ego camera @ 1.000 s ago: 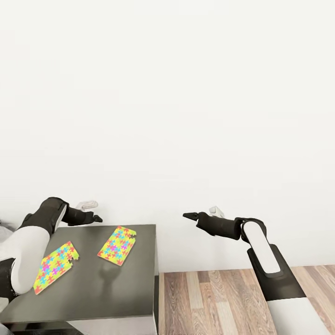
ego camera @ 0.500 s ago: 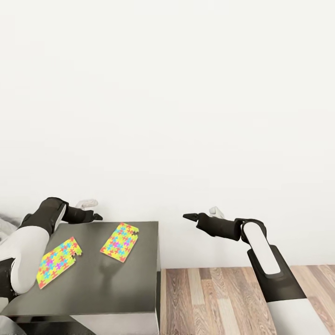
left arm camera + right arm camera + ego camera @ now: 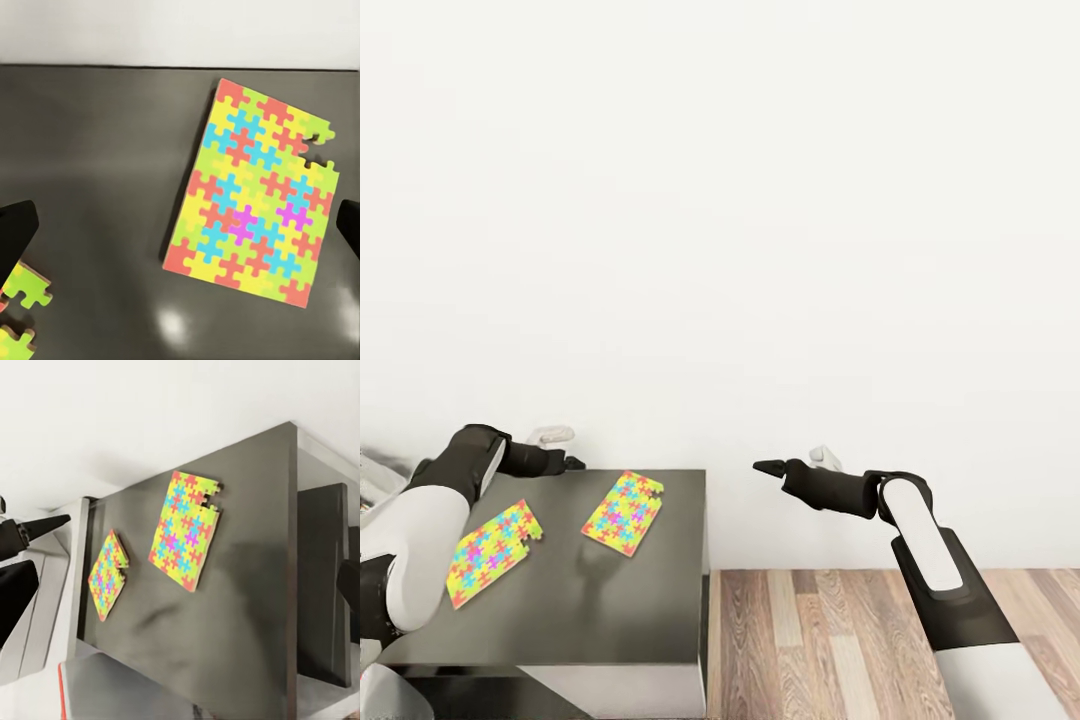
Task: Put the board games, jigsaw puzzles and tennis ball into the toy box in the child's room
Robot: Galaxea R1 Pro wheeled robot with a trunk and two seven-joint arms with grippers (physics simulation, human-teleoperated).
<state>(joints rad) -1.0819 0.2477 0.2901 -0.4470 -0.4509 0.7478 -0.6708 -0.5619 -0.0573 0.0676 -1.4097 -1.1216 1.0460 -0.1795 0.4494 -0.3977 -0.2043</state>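
Two jigsaw puzzles lie flat on the dark grey table point(image 3: 610, 610): one point(image 3: 622, 510) near its back right, the other point(image 3: 493, 550) to its left. My left gripper point(image 3: 573, 463) hovers open over the table's back edge, above and behind the puzzles. The left wrist view looks down on the right-hand puzzle point(image 3: 255, 195) between its spread fingers point(image 3: 15, 232), with a corner of the other puzzle point(image 3: 19, 315). My right gripper point(image 3: 762, 465) hangs open over the floor, right of the table. Both puzzles point(image 3: 186, 531) point(image 3: 107, 574) show in its wrist view. Board games and tennis ball are out of view.
A plain white wall stands behind the table. Wooden floor point(image 3: 830, 640) spreads to the table's right. The table has a white front point(image 3: 620, 690). A light grey rimmed shape point(image 3: 375, 480) pokes in at the left edge beside my left arm; I cannot tell what it is.
The whole head picture has shifted, so the camera has moved: table and puzzles sit slightly further right and higher. Both arms hold the same pose.
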